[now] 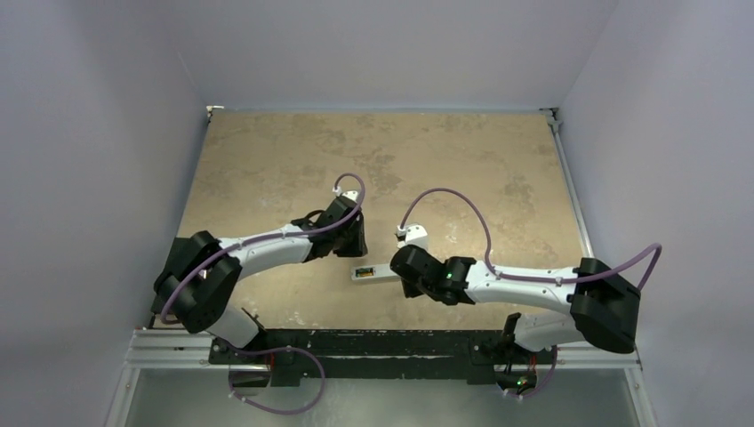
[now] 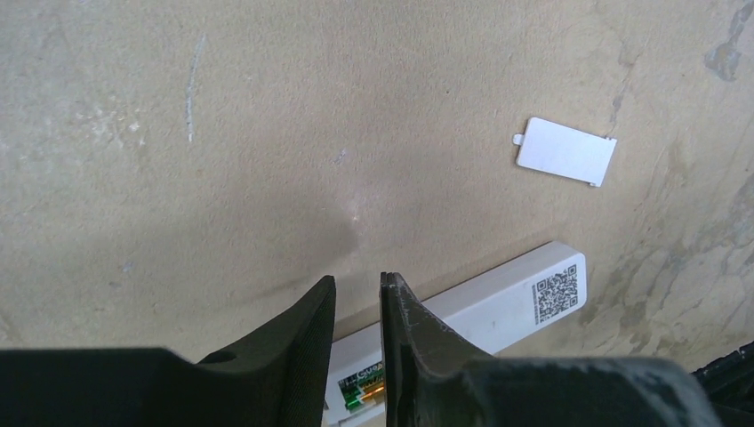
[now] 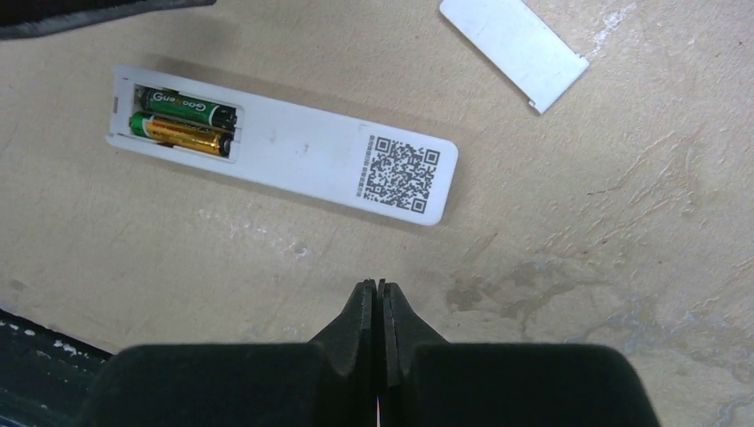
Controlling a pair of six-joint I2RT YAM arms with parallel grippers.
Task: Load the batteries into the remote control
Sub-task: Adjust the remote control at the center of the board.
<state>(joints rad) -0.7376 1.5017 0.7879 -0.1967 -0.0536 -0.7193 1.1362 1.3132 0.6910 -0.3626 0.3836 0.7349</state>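
1. Your remote control (image 3: 293, 151) lies flat on the worktop (image 3: 622, 267), plain back up, between your two hands. In the top view its long axis runs roughly left to right with a slight tilt. The open compartment is at the end toward the left arm.
2. The batteries (image 3: 182, 120) sit side by side in that compartment, both lying along the remote's length. One is green with printed lettering. The other is gold with a green end. They look seated level, so the loading itself appears done.
3. Your left hand (image 2: 357, 280) is released: its fingers stand a narrow gap apart with nothing between them. It hangs right at the battery end, and the batteries show just below that gap in its wrist view. This is the hand nearer the compartment.
4. Your right hand (image 3: 378, 286) is clenched, pads touching, and empty. The remote lies crosswise ahead of it, with the QR label (image 3: 400, 169) end nearer than the battery end.
5. The loose white cover (image 3: 516, 44) lies flat, well apart from the remote, out past the QR end. I cannot pick it out in the top view.
6. If you go on to the cover, you would need to part the right hand's fingers first. The thin flat plate will likely be awkward to lift.
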